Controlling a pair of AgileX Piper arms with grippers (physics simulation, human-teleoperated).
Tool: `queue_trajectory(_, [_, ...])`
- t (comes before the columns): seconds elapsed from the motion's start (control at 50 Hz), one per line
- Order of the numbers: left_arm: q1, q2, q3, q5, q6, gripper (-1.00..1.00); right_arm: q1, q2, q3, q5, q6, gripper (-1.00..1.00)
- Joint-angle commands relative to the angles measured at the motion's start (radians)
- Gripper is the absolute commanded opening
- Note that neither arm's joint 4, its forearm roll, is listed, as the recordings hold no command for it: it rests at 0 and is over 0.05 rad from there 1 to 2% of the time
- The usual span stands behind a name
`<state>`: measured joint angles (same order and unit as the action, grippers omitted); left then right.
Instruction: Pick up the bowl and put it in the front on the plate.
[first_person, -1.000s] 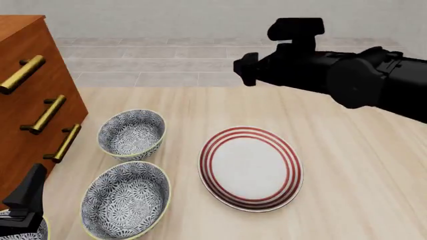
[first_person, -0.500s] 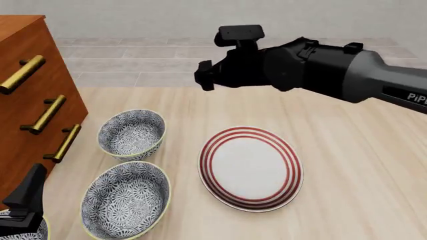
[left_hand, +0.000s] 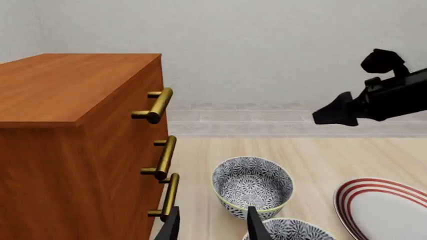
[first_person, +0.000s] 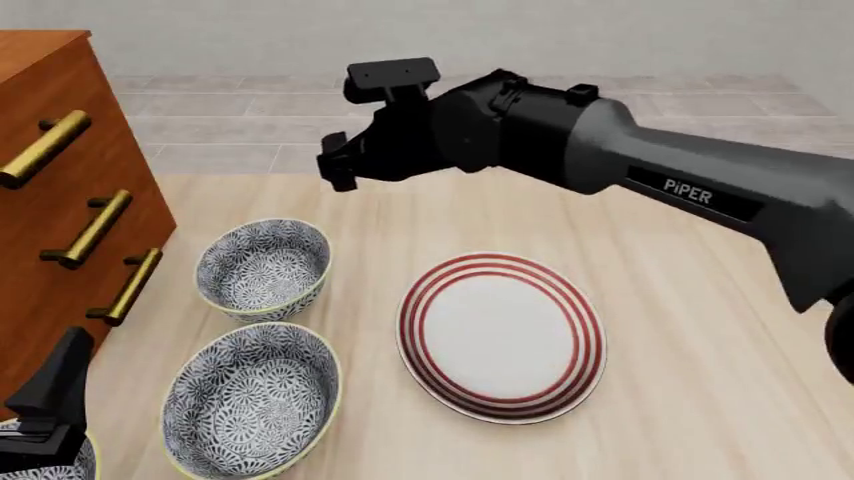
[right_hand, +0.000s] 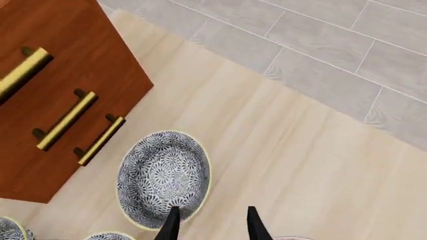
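Approach step: the right pincer (right_hand: 208, 222), fingers parted and empty, hovers above the bowl (first_person: 263, 267); next it should descend onto the rim. Left pincer (left_hand: 211, 225) idles open.

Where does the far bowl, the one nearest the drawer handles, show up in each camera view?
Front view: the far bowl sits left of centre, left of the plate.
Left wrist view: the bowl is low and centre-right, just beyond the left gripper.
Right wrist view: the bowl is low and left of centre.
Shared landmark: the dresser's lowest brass handle beside the bowl.
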<state>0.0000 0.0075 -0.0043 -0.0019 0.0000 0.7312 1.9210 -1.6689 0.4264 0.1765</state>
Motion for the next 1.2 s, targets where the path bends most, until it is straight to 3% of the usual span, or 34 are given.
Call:
queue_trajectory(0.02, [0.000,0.000,0.000,0.000,0.000,1.00,0.046,0.092,-0.124,0.049,0.004,1.00])
queue_trajectory(0.44, [0.000,0.000,0.000,0.000,0.000,1.00,-0.005,0.300,-0.301,0.101,-0.012,1.00])
queue_trajectory(1.2, [0.000,0.000,0.000,0.000,0.000,1.00,0.040,0.347,-0.143,-0.073,0.042,1.00])
